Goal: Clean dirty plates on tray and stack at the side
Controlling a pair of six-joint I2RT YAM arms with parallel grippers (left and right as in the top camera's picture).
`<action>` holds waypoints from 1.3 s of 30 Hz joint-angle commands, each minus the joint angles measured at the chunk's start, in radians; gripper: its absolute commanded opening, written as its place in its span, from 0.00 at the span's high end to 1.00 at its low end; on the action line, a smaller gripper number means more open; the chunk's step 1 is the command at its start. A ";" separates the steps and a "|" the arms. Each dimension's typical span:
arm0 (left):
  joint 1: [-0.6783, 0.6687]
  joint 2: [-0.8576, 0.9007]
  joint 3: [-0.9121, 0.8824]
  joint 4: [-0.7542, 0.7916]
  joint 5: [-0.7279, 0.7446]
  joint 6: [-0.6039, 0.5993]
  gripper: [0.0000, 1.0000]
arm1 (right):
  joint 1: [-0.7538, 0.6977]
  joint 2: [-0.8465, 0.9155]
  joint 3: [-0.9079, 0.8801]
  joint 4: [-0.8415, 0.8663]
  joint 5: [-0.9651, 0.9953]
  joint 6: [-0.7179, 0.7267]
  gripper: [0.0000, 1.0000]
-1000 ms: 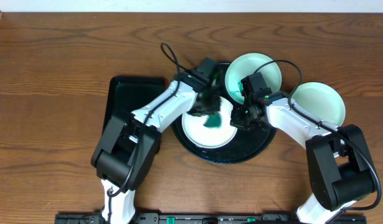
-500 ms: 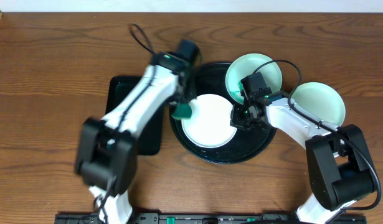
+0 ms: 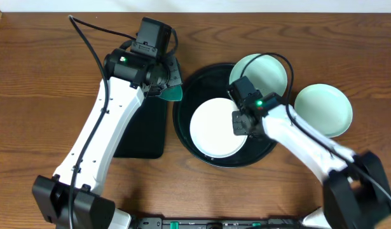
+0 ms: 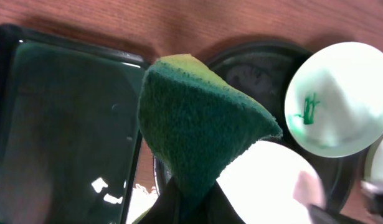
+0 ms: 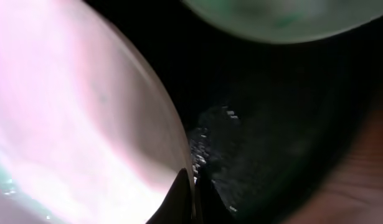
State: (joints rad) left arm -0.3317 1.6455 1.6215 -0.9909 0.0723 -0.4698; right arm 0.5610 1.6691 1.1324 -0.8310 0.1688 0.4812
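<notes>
A white plate (image 3: 215, 129) is being lifted off the round black tray (image 3: 185, 108); its right rim is pinched in my shut right gripper (image 3: 241, 123), and the rim (image 5: 179, 155) runs between the fingers in the right wrist view. A mint plate (image 3: 262, 71) with a dark-green smear (image 4: 308, 109) sits at the tray's far right edge. A second mint plate (image 3: 323, 109) rests on the wood to the right. My left gripper (image 3: 162, 88) is shut on a green sponge (image 4: 197, 124), held above the tray's upper-left rim, off the white plate (image 4: 272, 186).
A rectangular black tray (image 3: 139, 130) lies left of the round tray, under my left arm, its glossy floor (image 4: 60, 124) bare. Brown wood tabletop (image 3: 42, 95) stretches around both trays. Cables loop above both wrists.
My left arm lifted the sponge off the white plate and carried it up and left to the tray's rim. My right gripper stayed shut on the plate's rim.
</notes>
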 commanded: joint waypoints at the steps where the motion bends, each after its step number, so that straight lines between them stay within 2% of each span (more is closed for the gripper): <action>1: 0.001 0.002 -0.019 -0.004 -0.001 0.017 0.93 | 0.081 -0.111 0.026 -0.035 0.310 -0.026 0.99; 10: 0.001 0.002 -0.068 -0.014 0.000 0.012 0.93 | 0.270 -0.253 0.026 -0.103 0.821 -0.039 0.99; 15: 0.001 0.002 -0.079 -0.014 0.000 -0.007 0.93 | 0.360 -0.262 0.026 -0.101 1.025 -0.174 0.99; 21: 0.001 0.002 -0.079 -0.014 0.000 -0.018 0.93 | 0.467 -0.262 0.026 -0.101 1.202 -0.191 0.99; 28: 0.001 0.002 -0.079 -0.014 0.000 -0.025 0.93 | 0.507 -0.262 0.026 -0.102 1.209 -0.173 0.99; 33: 0.001 0.002 -0.079 -0.014 0.000 -0.025 0.93 | 0.492 -0.262 0.026 -0.114 1.097 -0.127 0.99; 35: 0.001 0.002 -0.079 -0.014 0.000 -0.025 0.93 | 0.478 -0.262 0.026 -0.131 1.066 -0.080 0.99; 36: 0.001 0.002 -0.079 -0.014 0.000 -0.025 0.93 | 0.459 -0.262 0.026 -0.163 0.995 0.015 0.99; 39: 0.001 0.002 -0.079 -0.014 0.000 -0.025 0.93 | 0.387 -0.262 0.025 -0.206 0.821 0.129 0.99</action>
State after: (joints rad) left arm -0.3317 1.6459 1.5452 -1.0023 0.0727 -0.4828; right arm 1.0218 1.4181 1.1427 -1.0130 1.1713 0.4255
